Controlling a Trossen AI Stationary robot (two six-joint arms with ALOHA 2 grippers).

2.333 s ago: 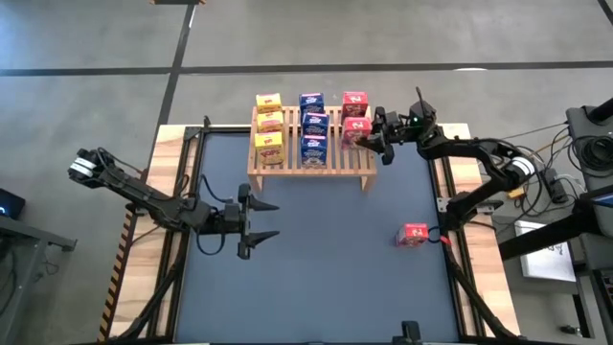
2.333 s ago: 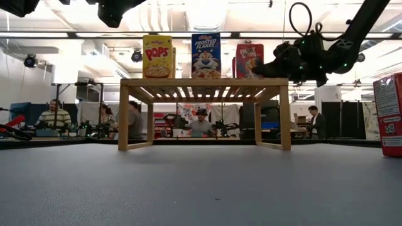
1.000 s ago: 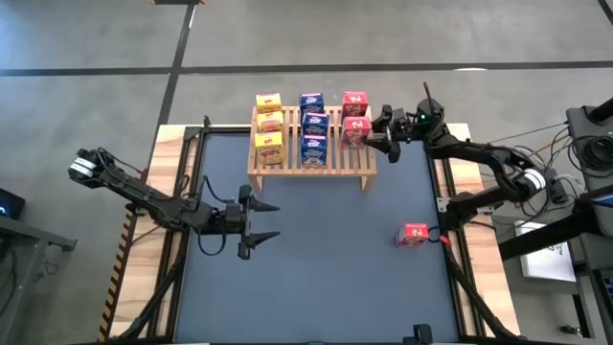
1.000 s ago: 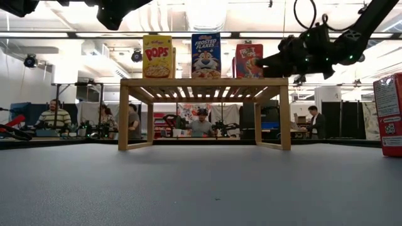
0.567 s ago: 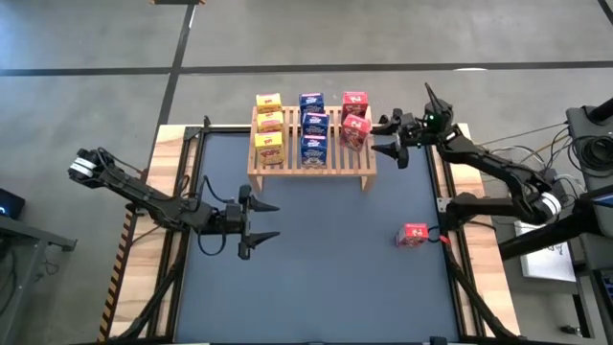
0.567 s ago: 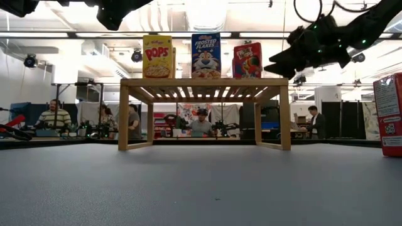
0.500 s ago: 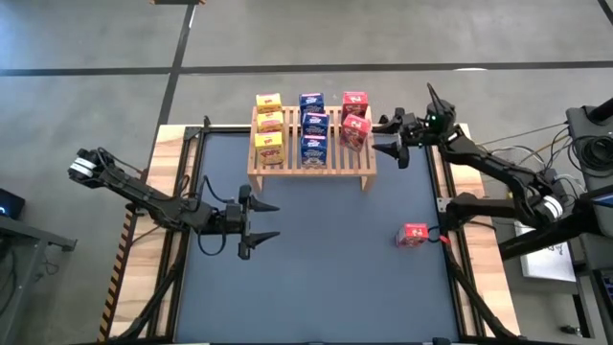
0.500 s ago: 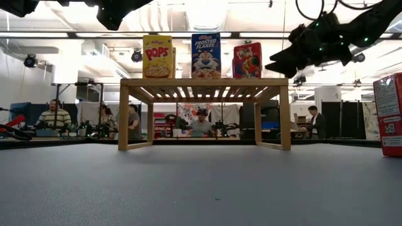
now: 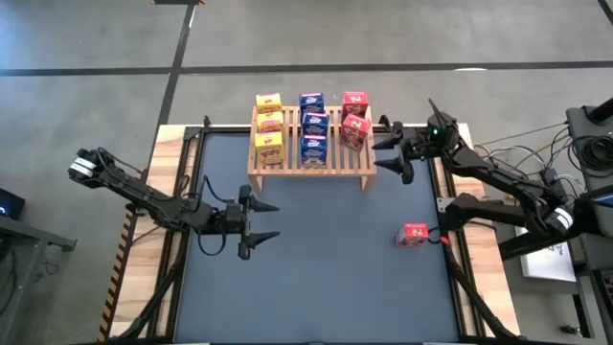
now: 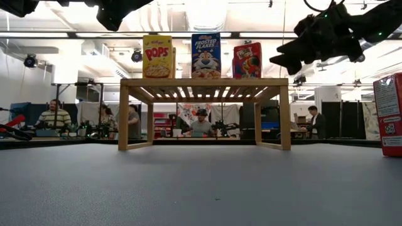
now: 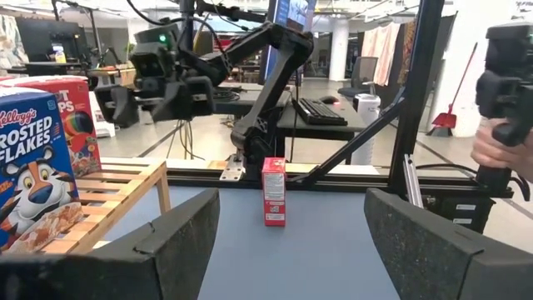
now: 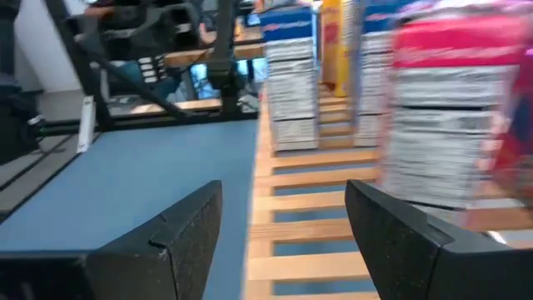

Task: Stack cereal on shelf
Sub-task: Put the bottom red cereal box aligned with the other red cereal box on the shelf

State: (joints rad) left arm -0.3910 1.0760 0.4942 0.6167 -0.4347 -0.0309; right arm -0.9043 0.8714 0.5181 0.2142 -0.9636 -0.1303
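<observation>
The wooden slatted shelf [image 9: 311, 158] stands at the table's far edge. On its slats stand three yellow boxes [image 9: 269, 123], three blue boxes [image 9: 313, 125] and two red boxes [image 9: 354, 117], the nearer red one a little askew. A third red box [image 9: 415, 235] stands upright on the tabletop near the right edge, also in the left wrist view [image 11: 273, 192]. My right gripper [image 9: 390, 153] hangs open just right of the shelf, above slat height [image 10: 284, 58]. My left gripper [image 9: 259, 221] waits open over the table's left middle.
The dark tabletop [image 9: 326, 278] lies bare between shelf and near edge. Black frame rails [image 9: 450, 240] run along both sides. The shelf's front right slats [image 12: 316, 225] are bare before the red boxes. People sit in the room beyond [image 10: 53, 116].
My right gripper has let go of the nearer red box on the shelf, opened wide and drawn back toward the table's right and near edges, rising slightly. The red box stays standing on the slats, slightly turned. The left arm has kept still.
</observation>
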